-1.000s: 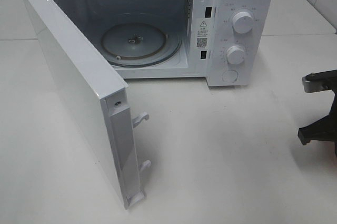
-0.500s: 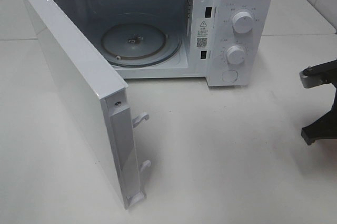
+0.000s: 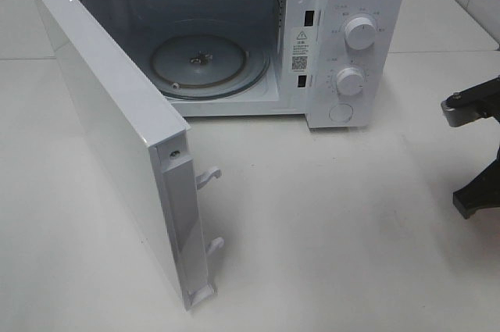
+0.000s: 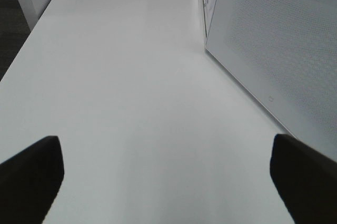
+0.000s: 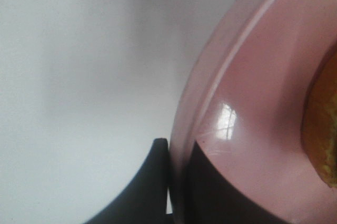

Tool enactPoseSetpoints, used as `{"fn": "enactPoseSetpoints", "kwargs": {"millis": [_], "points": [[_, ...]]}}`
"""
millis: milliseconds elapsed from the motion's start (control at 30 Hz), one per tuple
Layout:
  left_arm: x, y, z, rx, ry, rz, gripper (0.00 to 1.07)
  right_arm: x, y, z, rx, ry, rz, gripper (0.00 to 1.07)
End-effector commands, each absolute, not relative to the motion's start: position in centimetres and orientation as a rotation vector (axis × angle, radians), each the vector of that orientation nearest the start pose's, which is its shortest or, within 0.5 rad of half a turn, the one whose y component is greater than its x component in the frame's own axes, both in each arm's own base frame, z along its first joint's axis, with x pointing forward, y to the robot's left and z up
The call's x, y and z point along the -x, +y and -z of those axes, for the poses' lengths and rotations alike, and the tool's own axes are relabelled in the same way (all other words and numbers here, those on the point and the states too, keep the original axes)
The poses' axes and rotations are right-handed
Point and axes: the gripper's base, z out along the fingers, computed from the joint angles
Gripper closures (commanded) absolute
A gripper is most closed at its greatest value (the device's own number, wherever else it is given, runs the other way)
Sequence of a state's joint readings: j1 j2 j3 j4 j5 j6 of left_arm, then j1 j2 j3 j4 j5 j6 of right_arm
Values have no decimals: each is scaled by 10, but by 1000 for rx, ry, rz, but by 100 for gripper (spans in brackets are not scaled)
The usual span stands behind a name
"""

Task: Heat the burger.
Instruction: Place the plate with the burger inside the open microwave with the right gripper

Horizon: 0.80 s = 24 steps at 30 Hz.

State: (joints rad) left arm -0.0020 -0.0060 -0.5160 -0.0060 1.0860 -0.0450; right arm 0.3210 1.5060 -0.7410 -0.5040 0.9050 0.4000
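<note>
Right gripper (image 5: pixel 178 153) clamps the pink plate (image 5: pixel 253 92) under the burger (image 5: pixel 322 129); left gripper (image 4: pixel 166 174) hovers, splayed

My fingers (image 5: pixel 142 195) are matt black; the pink plate (image 5: pixel 247 92) is glossy and smooth, perhaps ceramic; the white table (image 5: pixel 68 76) looks matt.

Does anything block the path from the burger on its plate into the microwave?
Nothing visible does. The microwave door stands wide open, the turntable is bare, and the table in front of it holds nothing. The right gripper pinches the plate under the burger.
</note>
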Motion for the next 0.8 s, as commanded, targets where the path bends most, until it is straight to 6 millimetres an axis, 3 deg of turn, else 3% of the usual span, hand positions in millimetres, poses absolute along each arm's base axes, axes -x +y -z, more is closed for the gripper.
{"fn": "enactPoseSetpoints", "kwargs": {"millis": [33, 800], "points": [[11, -1, -281, 35, 2014, 46, 6, -229, 42, -191, 403, 2912, 641, 107], [11, -1, -281, 35, 2014, 46, 6, -200, 86, -212, 697, 2788, 653, 107]]}}
